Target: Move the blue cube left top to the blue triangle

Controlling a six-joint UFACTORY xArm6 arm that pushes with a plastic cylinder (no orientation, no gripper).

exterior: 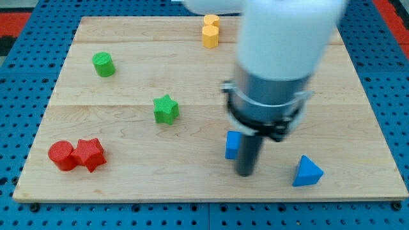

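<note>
In the one camera view, a pale wooden board (128,185) lies on a blue pegboard table, and the arm comes down from the view's top as a white and grey housing ending in a straight dark rod. My tip (245,173) rests on the wood just to the view's right of the small blue plastic cube (232,145), touching it or very nearly so; the rod hides the cube's right side, so contact cannot be told for sure. There is no pincer on this rig, only the rod, so nothing opens, closes or is held. The blue cube sits in the lower middle of the board, and the blue plastic triangle (307,172) lies well to its right and slightly lower, near the board's bottom edge. By my judgement the cube is already up and left of the triangle but some way off, so the step in hand is to bring it closer. For that the tip should go round to the cube's left face and push rightward slowly through the cube's centre, stopping short of the triangle. As it stands now, a push would send the cube away. The cube has no long axis to speak of; its visible faces look roughly square to the board's edges. The triangle's apex points toward the view's top.
</note>
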